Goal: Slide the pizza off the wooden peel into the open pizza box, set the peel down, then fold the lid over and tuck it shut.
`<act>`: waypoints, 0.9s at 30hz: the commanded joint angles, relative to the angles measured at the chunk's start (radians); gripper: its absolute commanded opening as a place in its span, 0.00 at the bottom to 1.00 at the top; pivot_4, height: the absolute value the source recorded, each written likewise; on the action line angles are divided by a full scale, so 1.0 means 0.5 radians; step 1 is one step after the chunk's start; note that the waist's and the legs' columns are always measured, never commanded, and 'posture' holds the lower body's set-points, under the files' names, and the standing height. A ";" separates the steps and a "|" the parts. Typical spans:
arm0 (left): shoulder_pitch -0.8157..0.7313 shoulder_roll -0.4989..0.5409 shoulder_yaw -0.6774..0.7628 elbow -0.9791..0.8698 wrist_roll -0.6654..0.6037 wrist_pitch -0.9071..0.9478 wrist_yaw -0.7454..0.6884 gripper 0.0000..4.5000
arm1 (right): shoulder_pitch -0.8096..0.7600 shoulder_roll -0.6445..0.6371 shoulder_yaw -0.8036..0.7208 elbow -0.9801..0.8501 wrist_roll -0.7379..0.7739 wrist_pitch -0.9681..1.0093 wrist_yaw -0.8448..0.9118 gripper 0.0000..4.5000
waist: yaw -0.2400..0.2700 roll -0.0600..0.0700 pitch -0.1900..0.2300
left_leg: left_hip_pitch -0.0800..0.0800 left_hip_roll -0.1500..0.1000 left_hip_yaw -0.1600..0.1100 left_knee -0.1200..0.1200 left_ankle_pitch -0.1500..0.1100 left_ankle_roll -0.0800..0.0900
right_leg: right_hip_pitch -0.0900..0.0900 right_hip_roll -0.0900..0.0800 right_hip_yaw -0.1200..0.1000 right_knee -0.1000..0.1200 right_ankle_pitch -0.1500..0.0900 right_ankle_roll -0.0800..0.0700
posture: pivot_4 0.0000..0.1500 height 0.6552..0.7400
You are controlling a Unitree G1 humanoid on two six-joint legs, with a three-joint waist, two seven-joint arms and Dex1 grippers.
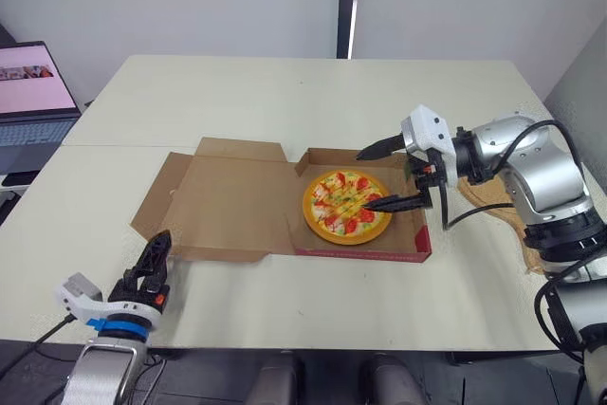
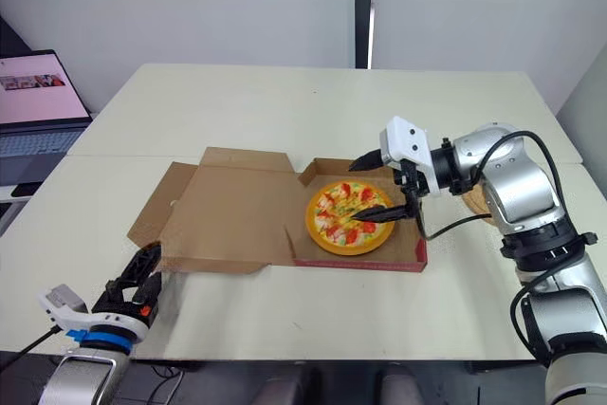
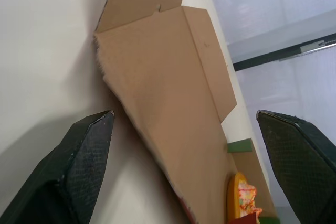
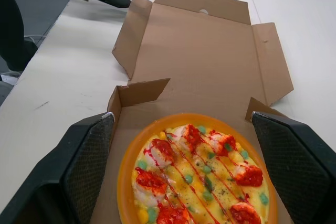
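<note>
The pizza (image 1: 347, 206) lies flat in the tray of the open cardboard box (image 1: 362, 246), its lid (image 1: 228, 206) spread flat toward my left. My right gripper (image 1: 384, 175) hovers open just over the pizza's right edge, holding nothing; in the right wrist view the pizza (image 4: 199, 179) sits between its fingers. The wooden peel (image 1: 498, 204) lies on the table behind my right arm, mostly hidden. My left gripper (image 1: 154, 263) is open near the table's front edge, close to the lid's front left corner (image 3: 157, 93).
A laptop (image 1: 33, 92) stands off the table's far left edge. The white table (image 1: 285, 92) stretches bare behind the box. The lid's side flaps (image 1: 156, 198) stick up slightly.
</note>
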 commanded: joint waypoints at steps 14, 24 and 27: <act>-0.110 -0.020 -0.050 0.085 0.140 -0.021 0.034 0.18 | -0.058 0.004 -0.035 -0.054 0.009 -0.010 0.006 1.00 | -0.008 0.000 0.000 | 0.000 0.000 0.000 0.000 0.000 0.000 | 0.000 0.000 0.000 0.000 0.000 0.000 | 1.00 0.86; -0.043 0.020 -0.007 -0.085 0.183 -0.034 0.043 0.00 | -0.047 0.014 -0.051 -0.059 -0.009 -0.018 -0.054 1.00 | -0.008 0.000 0.000 | 0.000 0.000 0.000 0.000 0.000 0.000 | 0.000 0.000 0.001 0.000 0.000 0.000 | 1.00 0.86; -0.022 0.065 -0.020 -0.172 0.205 -0.023 0.025 0.00 | -0.043 0.039 -0.069 -0.035 -0.032 -0.027 -0.144 1.00 | -0.008 0.000 0.000 | 0.000 0.000 0.000 -0.001 0.000 0.000 | -0.001 0.000 0.001 0.000 0.000 0.000 | 1.00 0.86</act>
